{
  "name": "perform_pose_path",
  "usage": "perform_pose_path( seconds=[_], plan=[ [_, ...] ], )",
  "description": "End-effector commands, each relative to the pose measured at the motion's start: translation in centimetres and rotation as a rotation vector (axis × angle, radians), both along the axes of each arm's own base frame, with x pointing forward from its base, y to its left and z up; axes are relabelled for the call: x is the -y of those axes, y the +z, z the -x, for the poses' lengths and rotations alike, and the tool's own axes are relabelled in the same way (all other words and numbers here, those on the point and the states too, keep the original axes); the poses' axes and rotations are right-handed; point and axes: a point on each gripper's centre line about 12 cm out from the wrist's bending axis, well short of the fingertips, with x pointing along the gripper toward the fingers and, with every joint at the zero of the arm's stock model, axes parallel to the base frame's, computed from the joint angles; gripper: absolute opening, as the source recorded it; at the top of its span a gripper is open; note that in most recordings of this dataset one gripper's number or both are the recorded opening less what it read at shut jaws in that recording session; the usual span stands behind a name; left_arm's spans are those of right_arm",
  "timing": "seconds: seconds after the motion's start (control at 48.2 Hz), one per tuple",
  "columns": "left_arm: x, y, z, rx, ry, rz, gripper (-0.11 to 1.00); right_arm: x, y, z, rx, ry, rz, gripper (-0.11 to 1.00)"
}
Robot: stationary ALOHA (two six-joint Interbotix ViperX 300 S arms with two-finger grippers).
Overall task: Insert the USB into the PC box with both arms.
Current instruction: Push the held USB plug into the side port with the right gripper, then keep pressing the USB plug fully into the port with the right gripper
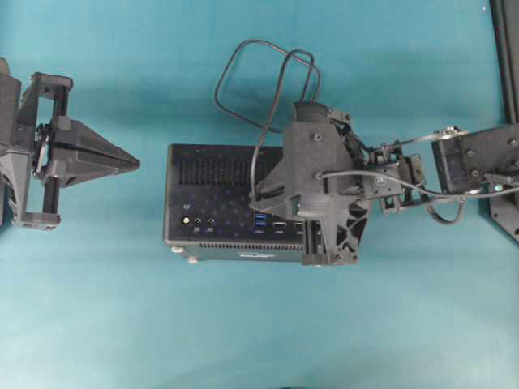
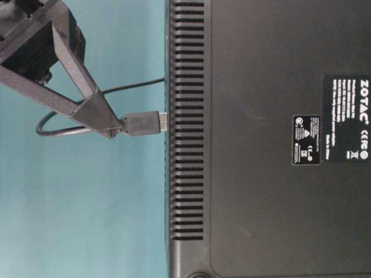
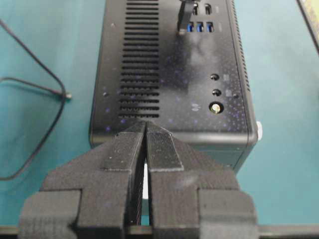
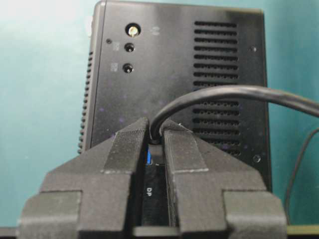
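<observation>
Right gripper point(image 4: 155, 134) is clamped on the USB point(image 2: 139, 123) over the box point(image 1: 212, 198), plug tip at the port face. Cable loops off toward 12 o'clock. Left gripper point(image 1: 134, 163) is closed, empty, clear at the box's 9 o'clock.

A lab bench: teal mat point(image 1: 97, 308) under fixed robot arms.

Right end effector point(image 4: 153, 137) clamps the USB point(image 4: 155, 130) over the PC box point(image 4: 174, 74).

Right gripper point(image 1: 261, 197) hides the USB point(image 1: 261, 105) plug overhead
</observation>
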Motion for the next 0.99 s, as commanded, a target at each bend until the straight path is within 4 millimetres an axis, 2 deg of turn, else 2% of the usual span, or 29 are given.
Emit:
perform_pose_path(
  seconds=[0.0,0.29,0.705,0.974],
  plan=[
    [0.0,1.2,-0.2,0.037,-0.001,-0.001,0.00,-0.5,-0.5,0.3,-0.023,0.001,-0.015,0.09],
    [0.0,1.1,-0.2,0.034,0.000,0.000,0.00,1.2,-1.3,0.4,-0.053,-0.031,0.026,0.09],
    [0.0,1.2,-0.3,0.035,0.000,0.000,0.00,-1.0,-1.3,0.3,-0.049,0.010,-0.004,0.09],
    [0.0,1.2,-0.3,0.035,0.000,0.000,0.00,0.4,-1.3,0.1,-0.052,-0.015,0.026,0.09]
  ],
)
